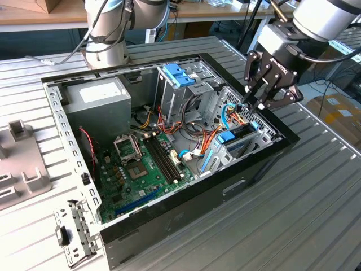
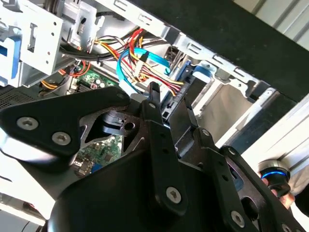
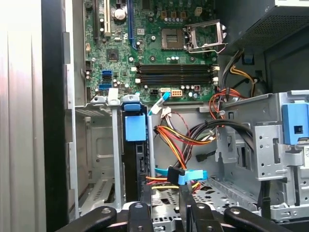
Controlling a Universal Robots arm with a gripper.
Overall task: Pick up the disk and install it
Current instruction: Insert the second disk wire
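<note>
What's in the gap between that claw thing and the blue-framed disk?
In the first wrist view, a bundle of red, yellow and blue cables lies beside the disk, just ahead of the end effector.

We see the disk (image 1: 236, 139) standing on edge inside the open computer case, at the exterior view's right, near the case's right wall. It is a flat dark slab framed in bright blue plastic, with a blue tab (image 1: 226, 137) on its upper edge. In the first wrist view the disk (image 3: 135, 159) sits upright in a narrow metal bay, its blue tab (image 3: 134, 127) towards the green board. In the second wrist view we glimpse its blue tab (image 2: 203, 72) beyond coloured wires.
</note>
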